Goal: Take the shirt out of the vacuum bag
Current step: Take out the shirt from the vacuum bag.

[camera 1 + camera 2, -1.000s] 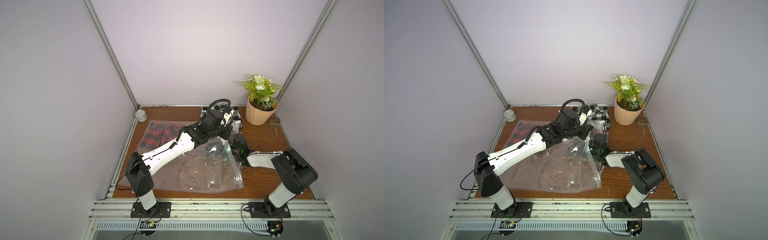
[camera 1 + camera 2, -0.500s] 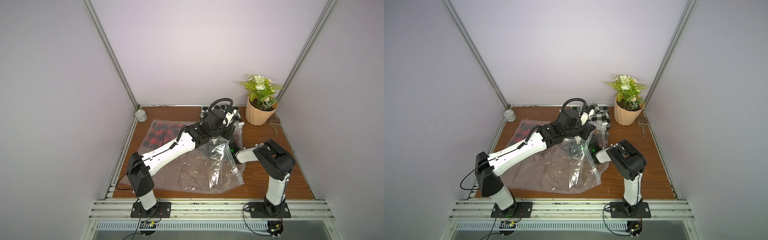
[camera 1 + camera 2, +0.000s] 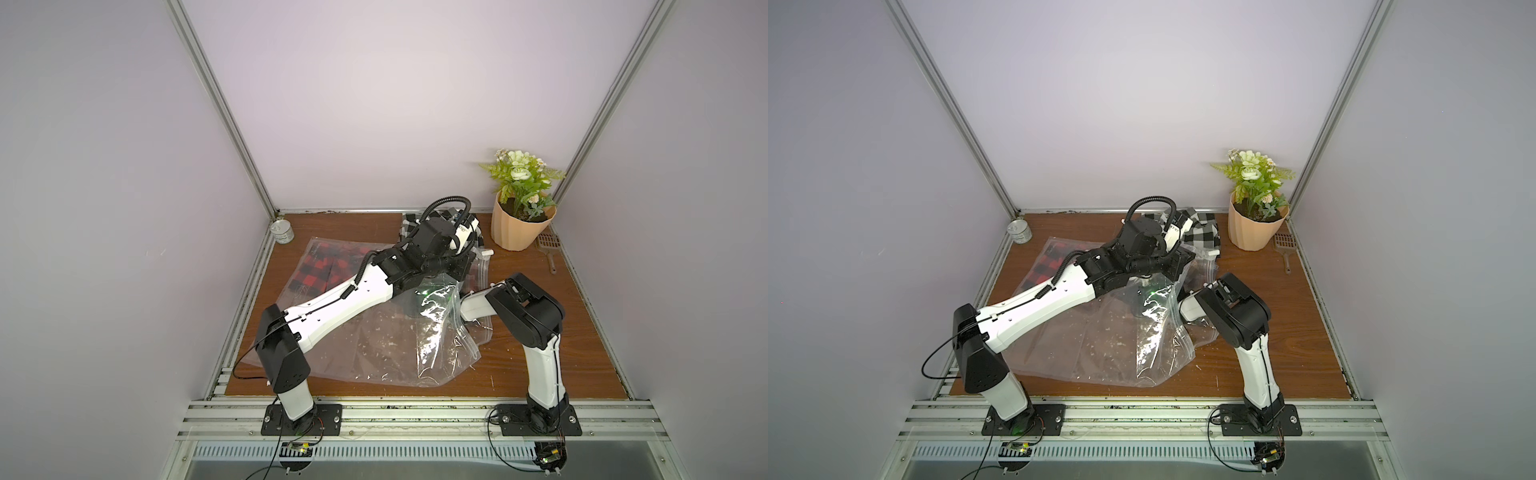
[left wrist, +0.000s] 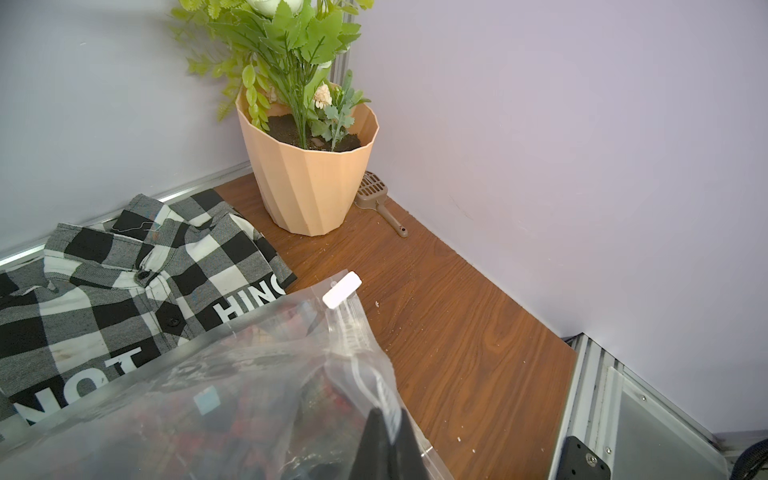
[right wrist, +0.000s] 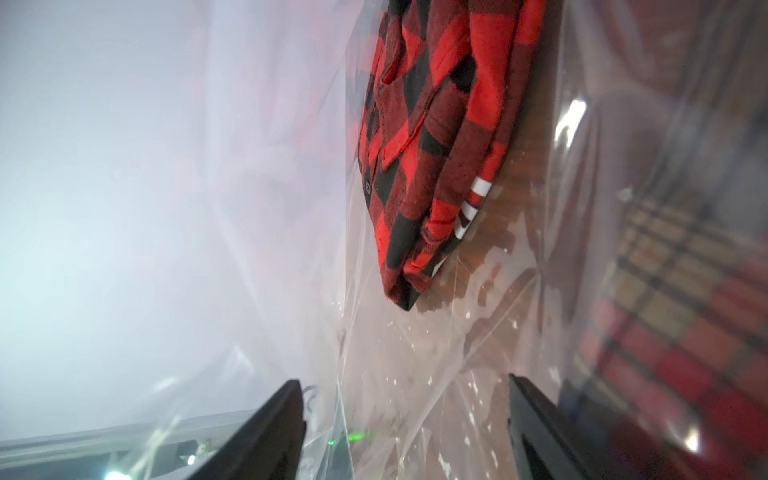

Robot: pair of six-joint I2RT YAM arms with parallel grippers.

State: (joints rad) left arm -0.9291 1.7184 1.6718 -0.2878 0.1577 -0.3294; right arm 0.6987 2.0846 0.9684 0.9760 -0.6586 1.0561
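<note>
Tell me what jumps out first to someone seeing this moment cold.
The big clear vacuum bag sprawls across the middle, its mouth lifted by the left tool, pinched shut on its edge. The right tool reaches inside, open, toward the red plaid shirt at the bag's far end. A black-and-white checked shirt lies at the back beside a potted plant.

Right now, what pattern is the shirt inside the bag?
Red and black checks; the shirt shows best in the right wrist view.
</note>
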